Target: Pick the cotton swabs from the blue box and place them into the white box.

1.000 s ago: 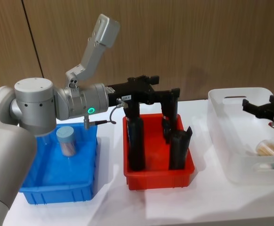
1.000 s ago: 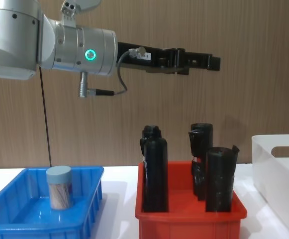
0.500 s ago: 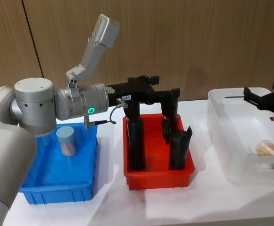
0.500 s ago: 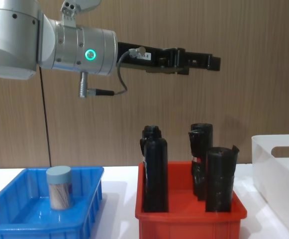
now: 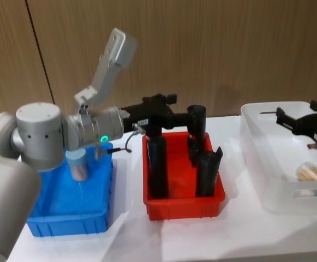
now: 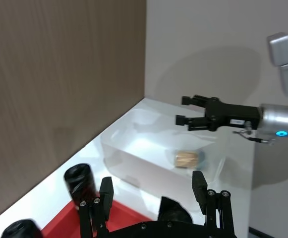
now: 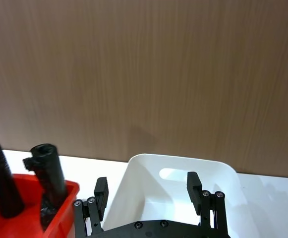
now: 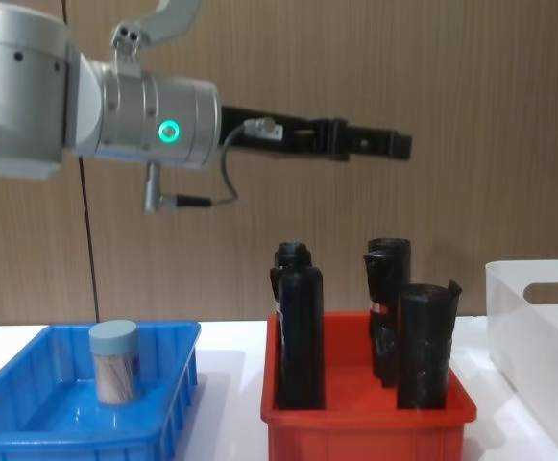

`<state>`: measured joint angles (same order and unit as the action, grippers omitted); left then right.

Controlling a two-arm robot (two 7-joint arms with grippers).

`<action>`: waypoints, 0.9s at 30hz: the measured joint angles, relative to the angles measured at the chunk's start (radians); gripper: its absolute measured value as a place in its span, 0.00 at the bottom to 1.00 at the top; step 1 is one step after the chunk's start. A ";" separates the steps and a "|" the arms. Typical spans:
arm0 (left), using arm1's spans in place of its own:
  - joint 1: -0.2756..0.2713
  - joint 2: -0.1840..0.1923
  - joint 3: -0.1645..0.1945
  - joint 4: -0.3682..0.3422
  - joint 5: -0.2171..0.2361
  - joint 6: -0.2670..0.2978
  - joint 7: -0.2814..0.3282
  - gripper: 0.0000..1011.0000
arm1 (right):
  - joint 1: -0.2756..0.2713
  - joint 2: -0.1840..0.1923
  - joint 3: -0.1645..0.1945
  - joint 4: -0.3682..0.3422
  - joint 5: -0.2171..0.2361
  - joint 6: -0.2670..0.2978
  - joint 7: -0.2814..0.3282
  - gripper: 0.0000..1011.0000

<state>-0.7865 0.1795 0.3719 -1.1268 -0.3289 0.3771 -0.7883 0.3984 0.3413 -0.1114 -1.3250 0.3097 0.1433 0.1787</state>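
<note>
**One jar upright in blue, one flat in white; both pincers released**

Head view: jar of cotton swabs (image 5: 77, 164) upright toward the far side of the blue box (image 5: 43, 221), long axis vertical, lid up. Second jar (image 5: 311, 172) on its side in the white box (image 5: 256, 164), long axis about level. Left arm stretched level across from the left, left pincer (image 5: 159, 103) over the back of the red bin (image 5: 183, 206) and its black rolls (image 5: 157, 164). Right pincer (image 5: 298, 115) over the white box, fingers spread, gripping nothing.

Left wrist view: left pincer (image 6: 152, 187) with fingers apart and nothing between them. Farther off, the white box (image 6: 134, 163) with the second jar (image 6: 187, 158) lying inside. Right pincer (image 6: 189, 110) above that jar, well apart from it, likewise released.

Right wrist view: right pincer (image 7: 147, 188) wide apart, with the white box (image 7: 183, 166) and its handle slot beyond the fingers. Red bin (image 7: 64, 191) and black rolls inside it.

Chest view: heights, seen side-on. Jar of cotton swabs (image 8: 113, 362) standing on the floor of the blue box (image 8: 173, 384), lid above the rim. Left pincer (image 8: 394, 144) high over the red bin (image 8: 365, 437), well clear of the roll tops. White box (image 8: 538, 336) at the right edge, on the bench.
</note>
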 joint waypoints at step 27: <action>0.255 0.094 0.039 -0.233 0.060 -0.170 0.361 0.99 | -0.259 -0.002 -0.073 -0.278 -0.015 -0.069 -0.071 0.99</action>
<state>-0.5314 0.2739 0.4109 -1.3598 -0.2689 0.2075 -0.4270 0.1398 0.3393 -0.1839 -1.6026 0.2950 0.0742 0.1077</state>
